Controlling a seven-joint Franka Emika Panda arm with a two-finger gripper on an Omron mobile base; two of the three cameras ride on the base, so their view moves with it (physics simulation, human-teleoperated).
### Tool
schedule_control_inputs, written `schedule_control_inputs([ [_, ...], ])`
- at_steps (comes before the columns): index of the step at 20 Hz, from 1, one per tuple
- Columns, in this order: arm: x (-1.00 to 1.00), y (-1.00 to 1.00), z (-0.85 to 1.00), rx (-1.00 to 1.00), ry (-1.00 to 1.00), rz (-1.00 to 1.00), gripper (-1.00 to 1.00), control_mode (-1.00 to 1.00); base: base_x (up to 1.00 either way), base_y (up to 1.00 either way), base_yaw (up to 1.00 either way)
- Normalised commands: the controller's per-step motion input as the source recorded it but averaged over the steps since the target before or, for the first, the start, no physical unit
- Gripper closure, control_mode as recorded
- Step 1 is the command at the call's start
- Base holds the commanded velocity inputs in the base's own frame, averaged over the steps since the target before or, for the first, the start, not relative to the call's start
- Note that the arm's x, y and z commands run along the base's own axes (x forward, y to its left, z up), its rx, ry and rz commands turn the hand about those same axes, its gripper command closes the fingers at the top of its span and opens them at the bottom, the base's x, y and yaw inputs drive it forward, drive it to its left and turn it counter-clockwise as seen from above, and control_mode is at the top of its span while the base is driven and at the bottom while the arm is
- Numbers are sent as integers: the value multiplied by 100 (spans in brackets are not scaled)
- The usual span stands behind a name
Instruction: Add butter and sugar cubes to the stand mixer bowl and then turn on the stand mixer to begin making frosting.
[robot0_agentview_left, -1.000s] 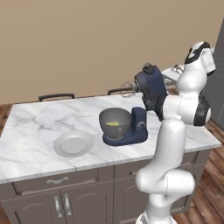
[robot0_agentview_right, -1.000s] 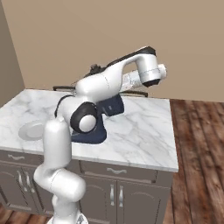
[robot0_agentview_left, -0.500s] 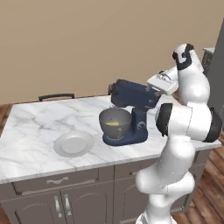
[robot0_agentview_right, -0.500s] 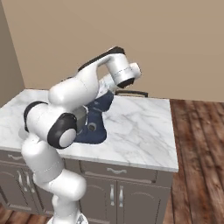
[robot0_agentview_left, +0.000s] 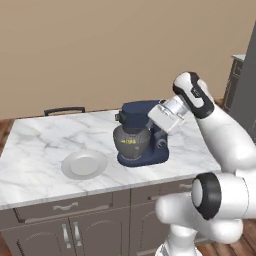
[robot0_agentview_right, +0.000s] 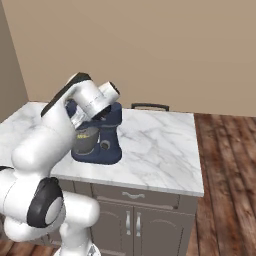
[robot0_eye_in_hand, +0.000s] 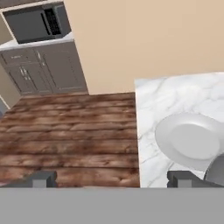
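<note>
The navy stand mixer (robot0_agentview_left: 150, 131) (robot0_agentview_right: 106, 131) stands mid-counter with its head down over the grey stand mixer bowl (robot0_agentview_left: 131, 144) (robot0_agentview_right: 85, 141). A yellow bit, the butter (robot0_agentview_left: 129, 141), shows at the bowl. The sugar cubes are hidden. My gripper (robot0_agentview_left: 154, 119) (robot0_eye_in_hand: 111, 179) rests against the right side of the mixer's head, aimed left and down. It is open with nothing between its fingertips (robot0_eye_in_hand: 43, 178). A silver knob (robot0_agentview_right: 105, 145) sits on the mixer's column.
A flat grey-white plate (robot0_agentview_left: 84, 164) (robot0_eye_in_hand: 192, 140) lies on the marble counter (robot0_agentview_left: 35, 150) left of the mixer. Past the counter's left edge lie wood floor (robot0_eye_in_hand: 70, 135) and grey cabinets with a microwave (robot0_eye_in_hand: 37, 22). A chair back (robot0_agentview_left: 64, 110) stands behind the counter.
The mixer's head has swung from tilted up to down over the bowl. My hand came down and left with it. The jaws stayed open.
</note>
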Motion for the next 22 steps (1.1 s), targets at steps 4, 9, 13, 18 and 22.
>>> schedule_control_inputs([
  [4, -91, 66, 18, -6, -11, -9, -100, -100, 0, 0, 0],
  [9, -98, 1, 57, -5, -11, -38, -100, -100, 0, 0, 0],
  [13, -54, -11, 32, -17, -3, -72, -100, -100, 0, 0, 0],
  [18, -18, -6, 18, -26, 0, -81, -100, -100, 0, 0, 0],
  [22, 0, -33, 4, -31, 0, -75, -100, -100, 0, 0, 0],
])
